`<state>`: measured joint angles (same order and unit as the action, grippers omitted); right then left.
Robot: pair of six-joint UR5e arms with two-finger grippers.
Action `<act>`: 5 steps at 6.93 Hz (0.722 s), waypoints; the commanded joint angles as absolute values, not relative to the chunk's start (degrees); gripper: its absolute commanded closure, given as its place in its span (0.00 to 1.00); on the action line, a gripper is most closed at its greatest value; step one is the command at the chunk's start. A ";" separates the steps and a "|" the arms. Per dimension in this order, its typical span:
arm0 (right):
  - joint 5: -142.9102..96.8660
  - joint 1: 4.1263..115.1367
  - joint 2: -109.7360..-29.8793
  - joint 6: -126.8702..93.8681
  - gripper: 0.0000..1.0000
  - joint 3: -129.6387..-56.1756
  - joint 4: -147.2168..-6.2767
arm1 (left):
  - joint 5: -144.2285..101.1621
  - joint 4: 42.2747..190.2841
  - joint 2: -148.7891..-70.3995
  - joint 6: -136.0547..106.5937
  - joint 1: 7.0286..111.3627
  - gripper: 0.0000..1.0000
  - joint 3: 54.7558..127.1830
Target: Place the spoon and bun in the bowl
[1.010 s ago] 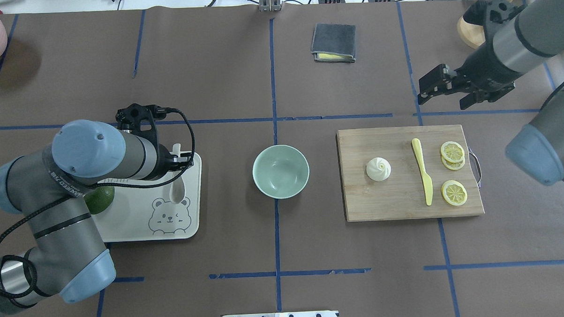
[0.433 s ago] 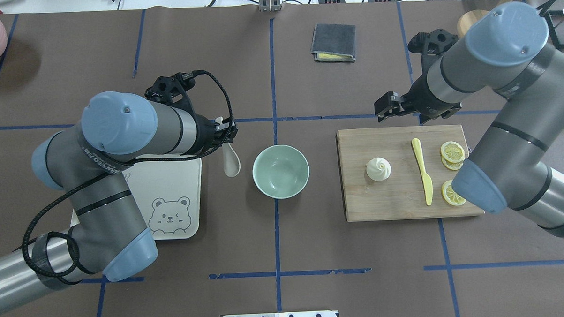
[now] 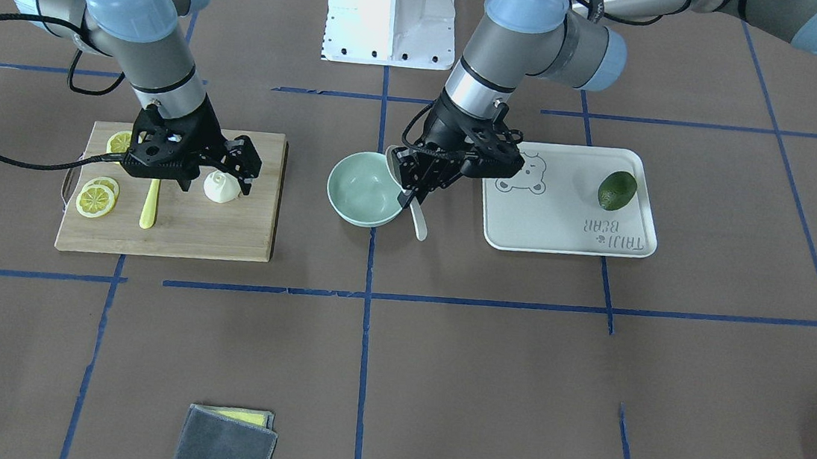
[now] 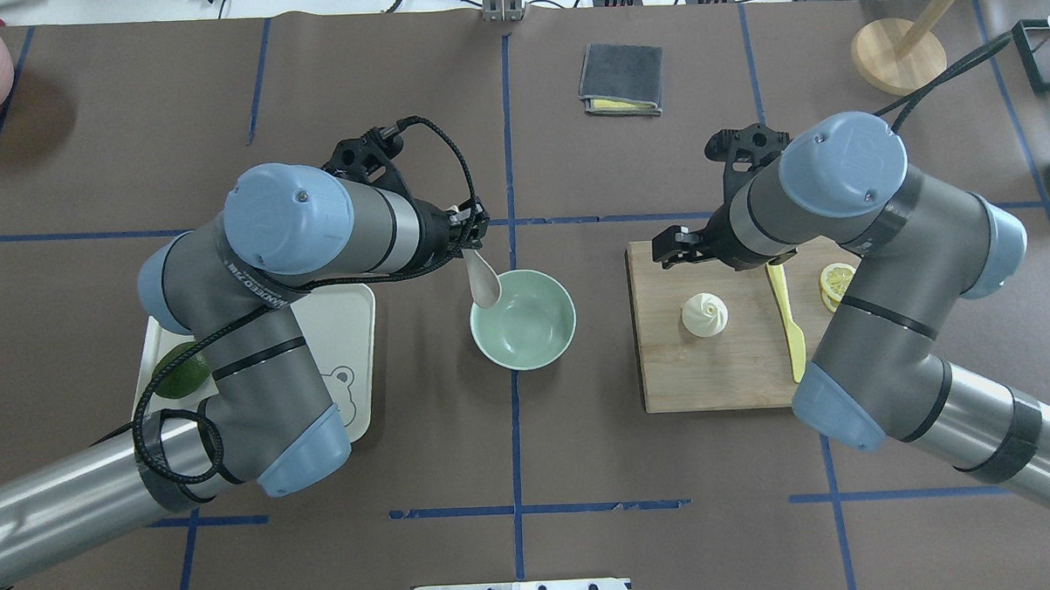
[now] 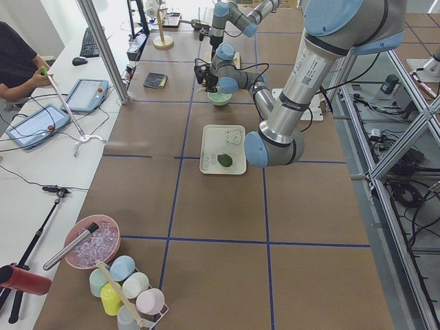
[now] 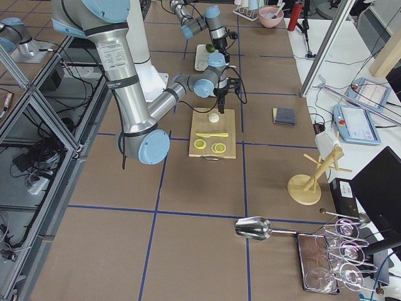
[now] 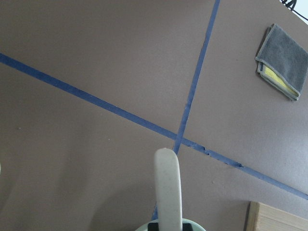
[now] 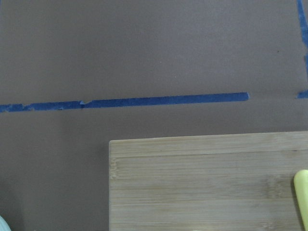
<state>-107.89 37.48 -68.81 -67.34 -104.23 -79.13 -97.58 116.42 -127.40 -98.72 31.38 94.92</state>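
Hanging by its handle from the left gripper [image 4: 471,240], whose fingers are clamped on it, the spoon [image 4: 484,283] tilts scoop-down at the rim of the bowl [image 4: 536,351] on the side nearest the tray [image 4: 352,336]. From overhead the scoop seems to overlap the rim, and from the front it does too, but I cannot say it is truly over the hollow. Letting go here is the main risk: the scoop could strike the rim, slide down the outer wall onto the table, or tip the light bowl.

The bun [image 4: 705,315] sits untouched on the cutting board [image 4: 720,375], well apart from the bowl. The right gripper [image 4: 673,244] hovers above the board's far corner with its fingers spread. A bun this soft and round could squash under a hard pinch or roll off an off-centre one. The yellow knife [image 4: 788,321] lies near it and could get knocked. Should both arms converge on one bowl, they may crowd each other.
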 commanded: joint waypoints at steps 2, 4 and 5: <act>-106.61 34.55 -69.34 -68.29 0.00 -101.70 -78.84 | -94.40 119.36 -129.46 -100.11 29.36 1.00 92.11; -106.61 33.75 -69.87 -68.29 0.01 -100.73 -79.36 | -94.39 119.53 -129.55 -100.02 29.36 1.00 91.24; -107.05 33.75 -70.48 -68.29 0.02 -100.81 -79.37 | -94.39 119.62 -129.55 -99.93 29.27 1.00 90.88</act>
<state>-106.72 33.91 -69.87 -68.28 -100.96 -79.28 -94.41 119.51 -129.50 -100.02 29.35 91.39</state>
